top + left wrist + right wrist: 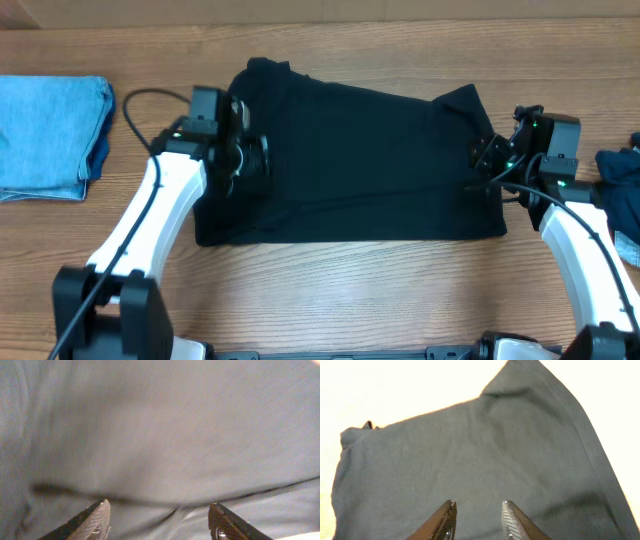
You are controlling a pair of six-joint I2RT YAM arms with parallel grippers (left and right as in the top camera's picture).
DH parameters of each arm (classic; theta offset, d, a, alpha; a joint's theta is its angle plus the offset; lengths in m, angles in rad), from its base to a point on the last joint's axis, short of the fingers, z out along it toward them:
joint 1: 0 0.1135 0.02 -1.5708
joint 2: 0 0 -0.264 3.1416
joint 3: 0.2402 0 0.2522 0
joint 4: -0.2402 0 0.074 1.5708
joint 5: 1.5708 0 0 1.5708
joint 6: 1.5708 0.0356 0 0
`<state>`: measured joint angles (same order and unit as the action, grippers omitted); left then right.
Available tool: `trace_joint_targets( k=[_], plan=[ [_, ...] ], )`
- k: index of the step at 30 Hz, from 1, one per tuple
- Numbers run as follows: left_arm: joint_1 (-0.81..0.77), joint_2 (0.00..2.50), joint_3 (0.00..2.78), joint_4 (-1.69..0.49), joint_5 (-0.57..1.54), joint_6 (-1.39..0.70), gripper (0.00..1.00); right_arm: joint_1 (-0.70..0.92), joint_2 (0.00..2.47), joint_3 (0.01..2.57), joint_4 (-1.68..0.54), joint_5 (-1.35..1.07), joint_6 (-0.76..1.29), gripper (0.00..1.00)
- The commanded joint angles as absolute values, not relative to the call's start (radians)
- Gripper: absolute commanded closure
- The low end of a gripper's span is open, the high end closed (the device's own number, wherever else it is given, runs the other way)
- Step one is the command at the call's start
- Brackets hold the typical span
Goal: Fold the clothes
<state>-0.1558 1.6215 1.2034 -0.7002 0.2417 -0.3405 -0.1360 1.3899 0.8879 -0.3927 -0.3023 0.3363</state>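
Shirt: a plain black short-sleeved cotton T-shirt lies spread flat across the middle of the wooden bench.
Left hand: over the shirt's left part, fingers spread apart, gripping nothing; only dark cloth shows beneath it.
Right hand: at the shirt's right edge, released, nothing between its fingers.
Far left: a folded light blue denim garment, well apart from the shirt.
Far right: a crumpled dark navy garment at the bench edge.

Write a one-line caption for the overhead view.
Black T-shirt spread on the table, left claw over one side, right claw at the opposite edge; folded light blue denim lies apart.
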Motion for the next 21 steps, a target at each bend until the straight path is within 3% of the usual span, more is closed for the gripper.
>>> trace_joint_targets(
  k=[1,3,8,21],
  plan=[
    [-0.158,1.598,1.233,-0.594,0.267,-0.340,0.21,-0.139,1.481,0.896,-0.297,-0.345,0.326,0.57],
    [-0.158,1.613,1.232,-0.516,0.271,-0.340,0.16,-0.140,1.549,0.906,-0.218,-0.367,0.325,0.46],
    [-0.158,1.671,1.233,-0.361,0.347,-0.342,0.14,-0.145,1.722,1.019,-0.162,-0.379,0.314,0.37],
    [-0.158,1.802,1.232,-0.344,0.364,-0.348,0.18,-0.220,2.083,1.486,-0.266,-0.407,0.232,0.36]
  ],
)
